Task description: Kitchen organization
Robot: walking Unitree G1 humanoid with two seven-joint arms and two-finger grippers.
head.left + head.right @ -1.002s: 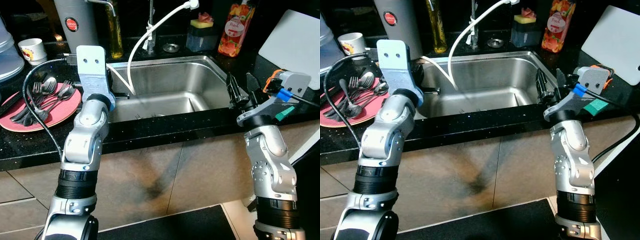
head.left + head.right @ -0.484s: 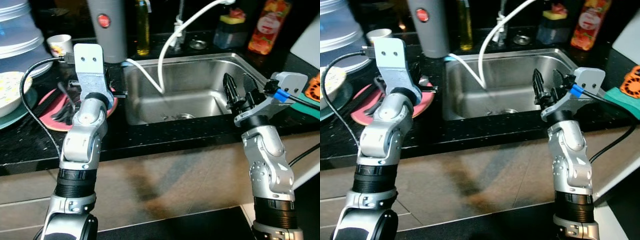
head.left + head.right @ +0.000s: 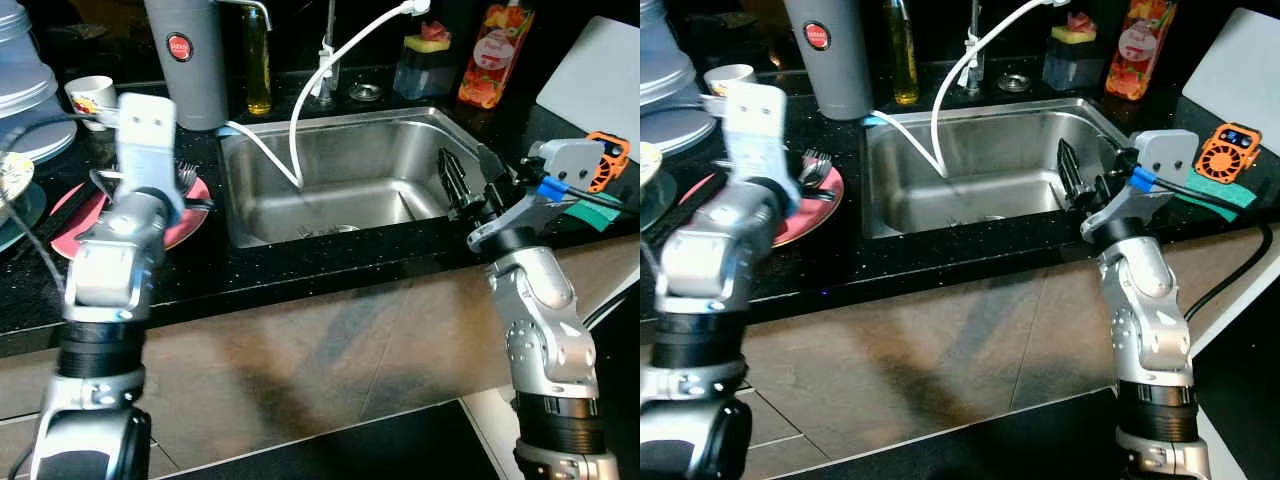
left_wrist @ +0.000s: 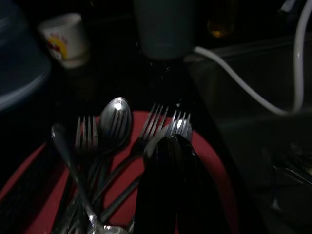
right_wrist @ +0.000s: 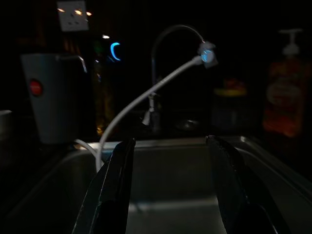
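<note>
Left tool (image 4: 168,146) over the red plate (image 4: 214,185), fingers pressed together, closed on nothing, tips just above the pile of forks (image 4: 156,122) and spoons (image 4: 115,117). Beyond the tips, a white cup (image 4: 63,31) and a grey canister (image 3: 187,60) on the black counter (image 3: 300,265); arm blurred in the head views. Right tool (image 5: 170,185) at the near right corner of the steel sink (image 3: 340,170), fingers spread wide, holding nothing. Ahead of it, a white hose (image 3: 320,75) looping from the tap into the basin; beyond that, an orange bottle (image 3: 495,55). Just behind the right tool, an orange gadget (image 3: 1225,150) on a teal sponge (image 3: 1215,190).
</note>
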